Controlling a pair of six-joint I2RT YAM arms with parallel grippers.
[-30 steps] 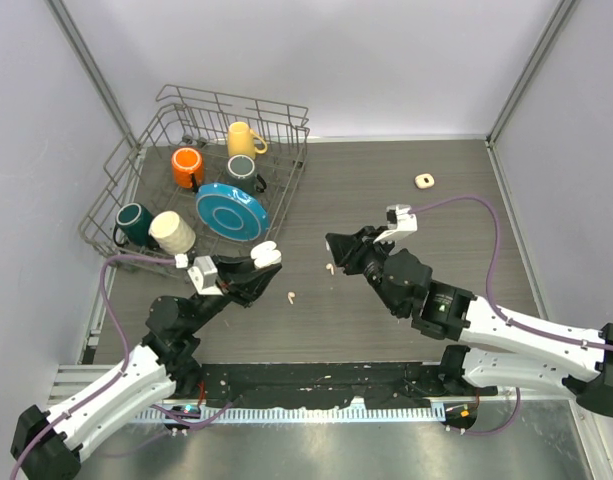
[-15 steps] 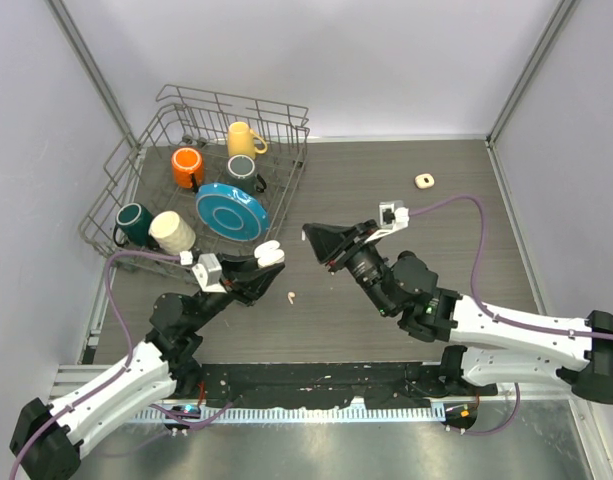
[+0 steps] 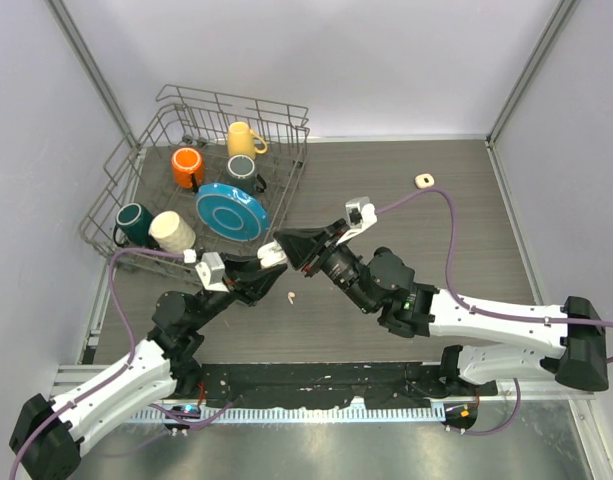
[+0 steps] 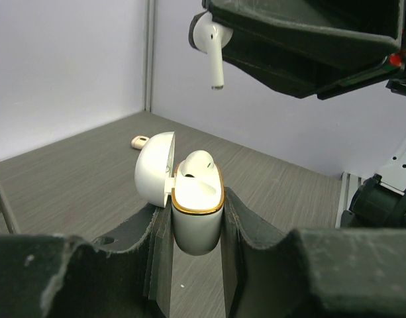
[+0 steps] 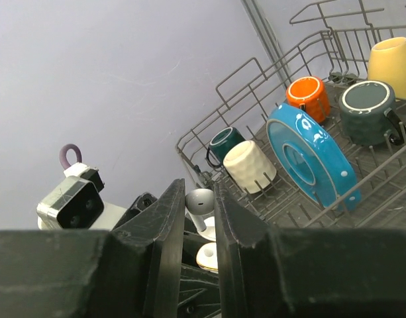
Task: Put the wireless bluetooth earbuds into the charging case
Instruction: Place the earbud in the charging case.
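Top external, case: the left gripper [image 3: 263, 266] lifts the charging case [image 3: 275, 256] at centre frame, seemingly as a steady target for the right gripper [image 3: 286, 246] just beside it.
Top external, spare: a loose earbud [image 3: 291, 297] lies on the table [image 3: 466, 250] just below them.
Left wrist, left gripper: clamped on the case body; the lid is open, with a seated earbud [image 4: 197, 162] inside.
Left wrist, held earbud [image 4: 209, 41]: upper centre, stem down, above the case and apart from it.
Right wrist, right gripper: fingers [image 5: 171, 218] pinched on the earbud's head, with the case below.
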